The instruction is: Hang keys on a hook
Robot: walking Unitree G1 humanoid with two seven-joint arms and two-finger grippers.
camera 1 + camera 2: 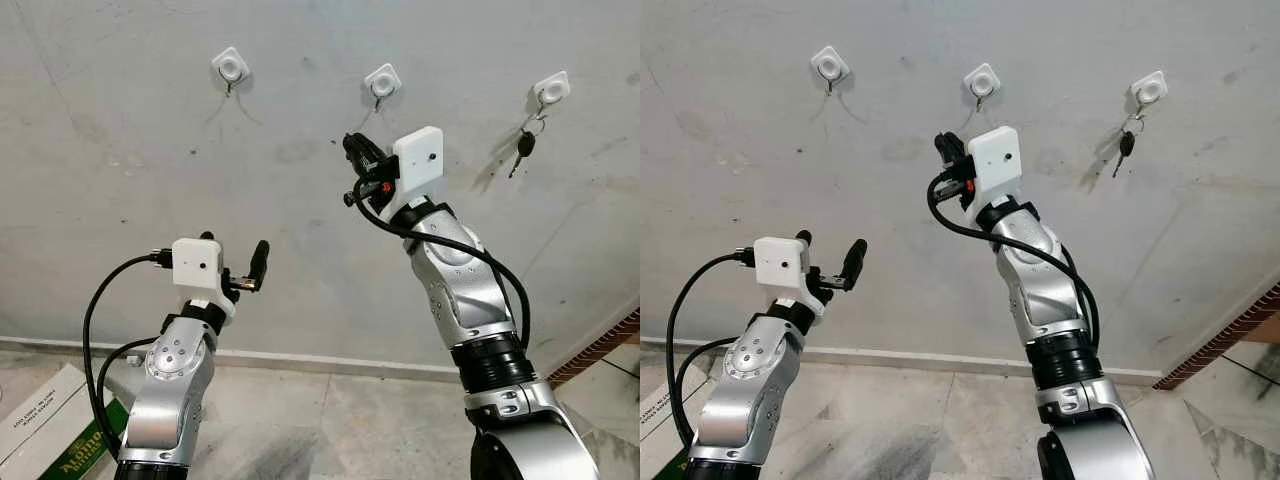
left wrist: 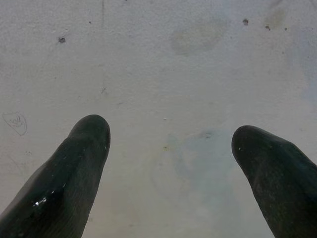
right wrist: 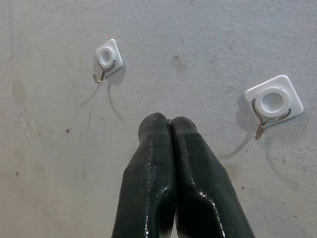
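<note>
While the keys [image 1: 524, 143] hang from the right hook [image 1: 550, 90] on the wall [image 1: 120, 170], the task looks done, judging by how things lie. The right gripper [image 1: 358, 152] is raised near the wall, below and just beside the middle hook [image 1: 382, 81], well apart from the keys; its jaws are pressed together on nothing, which fits an arm that has let go. In its wrist view the two fingers [image 3: 148, 163] touch along their length, with the middle hook and the left hook [image 1: 230, 67] ahead, both bare. The left gripper [image 1: 240, 268] sits lower, well below the left hook, jaws spread wide and empty, facing bare wall; it seems to have no part in the hanging. Nothing stands between the hooks and the arms. A cardboard box [image 1: 45, 425] lies on the floor [image 1: 340, 420] by the left arm, and a brick edge [image 1: 600, 350] shows low beside the right arm, both well away from the keys.
</note>
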